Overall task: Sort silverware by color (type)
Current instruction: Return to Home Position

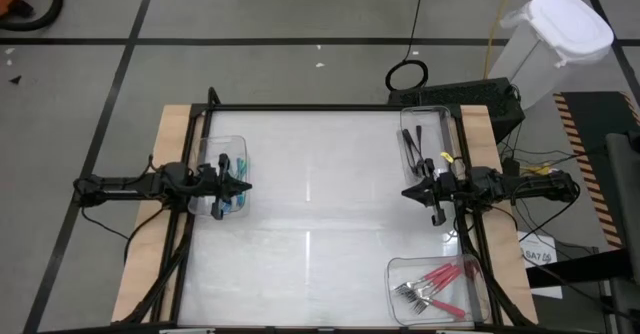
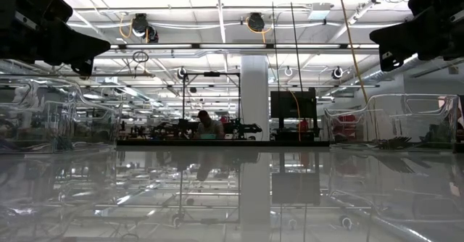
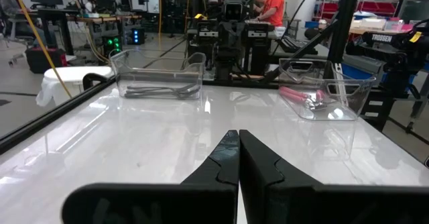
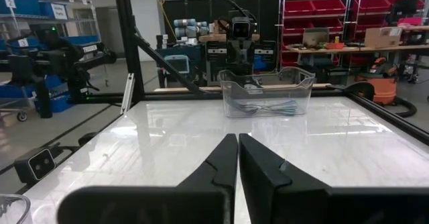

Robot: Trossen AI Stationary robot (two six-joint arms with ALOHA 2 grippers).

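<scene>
— While both arms are hovering above the white table (image 1: 320,234), is anything getting in the way of the jaws?

— Nothing is sitting between them. The left gripper (image 1: 243,185) and the right gripper (image 1: 408,191) are pointing at each other across the bare middle, well apart. Each pair of fingers is pressing together with nothing held.

— What is lying around them?

— Off the table, behind the right jaws, a white lidded container (image 1: 556,36) is standing on the floor, and a cable loop (image 1: 407,75) is lying near it. A person (image 3: 271,3) in an orange shirt is standing in the room beyond the table.

— How much room is showing?

— Open surface is stretching ahead of each set of jaws. A black frame rail (image 1: 320,107) is running along the table's edge, with a wooden board (image 1: 172,134) showing outside it.

— And the bins?

— The left bin (image 1: 222,149) is sitting below the left jaws and holding the teal-handled forks (image 1: 236,203). To one side of the right jaws, by the far edge, the far bin (image 1: 445,124) is holding the black forks (image 1: 413,144). To their other side, in the near corner, the near bin (image 1: 400,304) is holding the pink-handled forks (image 1: 440,279), lying bunched together.
</scene>
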